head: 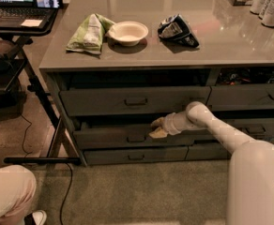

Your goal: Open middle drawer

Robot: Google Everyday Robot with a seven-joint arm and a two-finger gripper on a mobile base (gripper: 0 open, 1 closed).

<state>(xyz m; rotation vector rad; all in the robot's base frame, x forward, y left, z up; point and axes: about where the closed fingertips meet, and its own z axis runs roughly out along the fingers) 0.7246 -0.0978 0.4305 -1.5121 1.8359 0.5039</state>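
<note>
The middle drawer [109, 137] is the wide dark grey drawer in the left stack, with a small dark pull handle [136, 138] at its centre. A dark gap shows above its front, so it stands slightly out from the cabinet. My gripper [156, 127] reaches in from the right on the white arm [212, 128]. It sits at the top edge of the middle drawer's front, just right of and above the handle.
The top drawer [136, 101] and the bottom drawer [136, 155] lie above and below. On the counter [249, 50] are a green bag [89, 33], a white bowl [128, 32], a dark chip bag [177, 30] and cans [270, 3]. A laptop stand [19, 29] is left; a person's knee [8, 193] is bottom left.
</note>
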